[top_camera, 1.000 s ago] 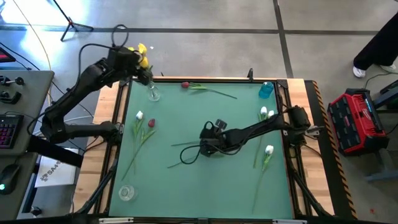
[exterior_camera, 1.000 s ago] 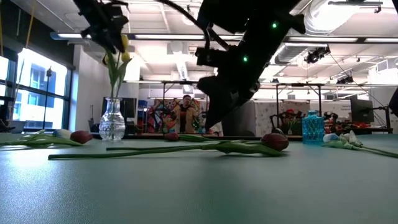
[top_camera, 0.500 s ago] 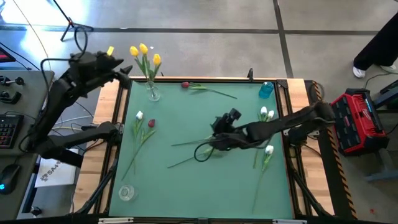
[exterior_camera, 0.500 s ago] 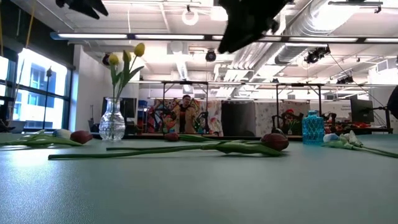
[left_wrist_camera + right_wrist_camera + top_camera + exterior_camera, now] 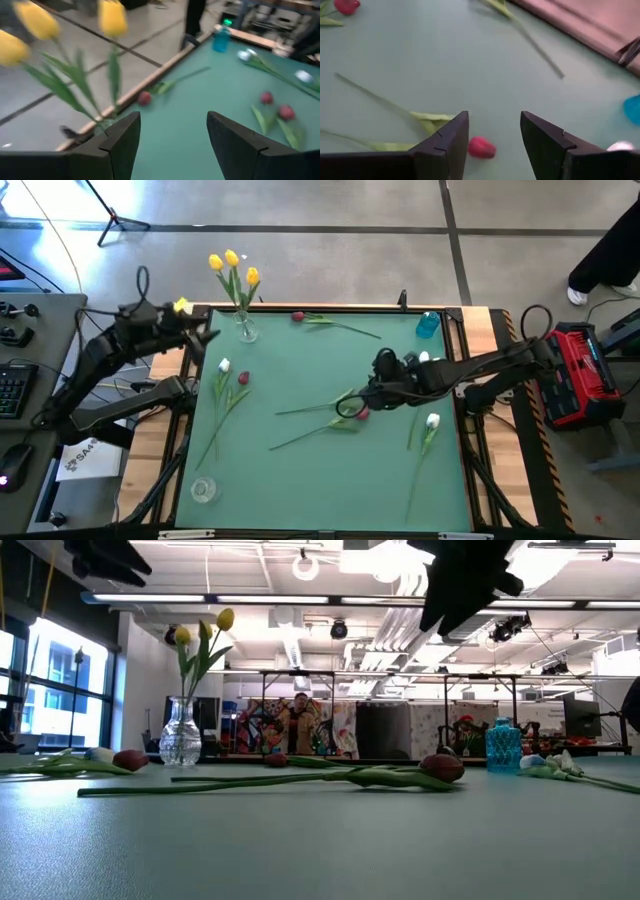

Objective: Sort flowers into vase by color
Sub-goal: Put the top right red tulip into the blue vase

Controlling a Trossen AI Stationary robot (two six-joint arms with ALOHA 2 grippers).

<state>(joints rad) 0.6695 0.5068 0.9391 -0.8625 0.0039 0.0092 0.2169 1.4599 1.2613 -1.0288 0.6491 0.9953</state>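
With three yellow tulips (image 5: 232, 262) standing in the clear glass vase (image 5: 246, 330), the spread, empty right gripper (image 5: 352, 404) hovers over a dark red tulip (image 5: 481, 147) on the green desk (image 5: 300, 470), requiring descent and closure.

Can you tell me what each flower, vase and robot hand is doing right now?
Yellow tulips: standing in the clear vase.
Blue vase: upright, no flowers.
Small clear vase: no flowers.
Red tulips: lying on the mat.
White tulips: lying on the mat.
Left end effector: open, holding nothing.
Right end effector: open above a red tulip.
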